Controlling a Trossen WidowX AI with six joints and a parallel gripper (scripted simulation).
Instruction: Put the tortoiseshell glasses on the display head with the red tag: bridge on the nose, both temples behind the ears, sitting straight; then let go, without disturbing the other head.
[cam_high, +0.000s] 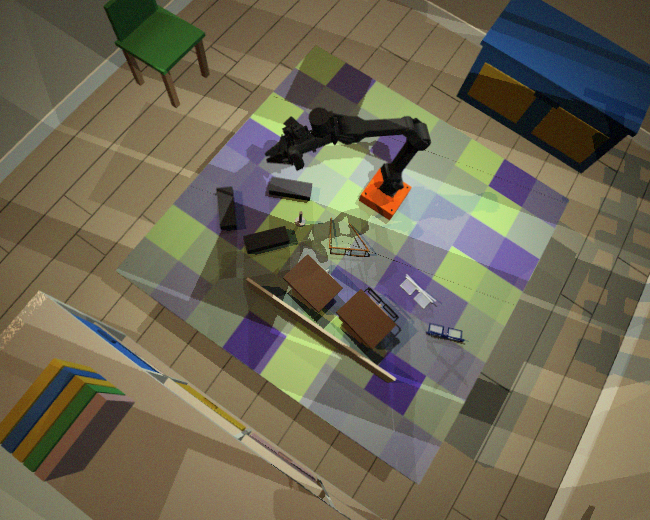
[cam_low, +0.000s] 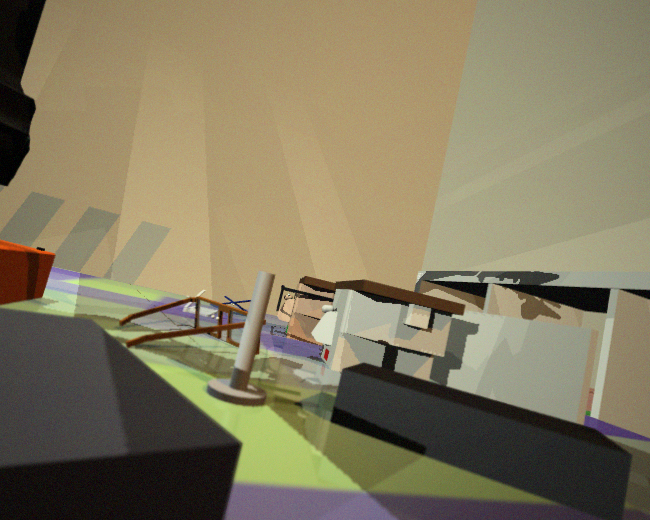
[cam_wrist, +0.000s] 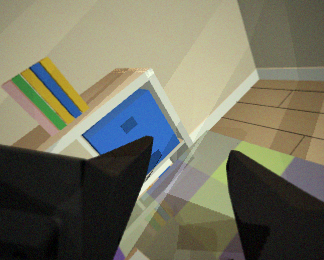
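Observation:
The tortoiseshell glasses (cam_high: 346, 249) (cam_low: 197, 313) rest on the mat with temples unfolded, pointing toward the robot base. The display head with the red tag (cam_high: 312, 283) (cam_low: 368, 319) has a brown top and a bare face; its red tag (cam_low: 325, 354) shows low at the front. The other head (cam_high: 367, 318) (cam_low: 310, 323) stands beside it with black-framed glasses at its face. My gripper (cam_high: 281, 159) (cam_wrist: 190, 151) is open and empty, raised beyond the dark blocks, far from the glasses. It is out of the exterior view.
A thin upright peg (cam_high: 300, 218) (cam_low: 252, 330) stands between the glasses and several dark blocks (cam_high: 290, 188) (cam_high: 267, 239) (cam_low: 482, 433). A long board (cam_high: 319, 328) stands behind the heads. White glasses (cam_high: 422, 299) and blue glasses (cam_high: 445, 332) lie beyond the other head.

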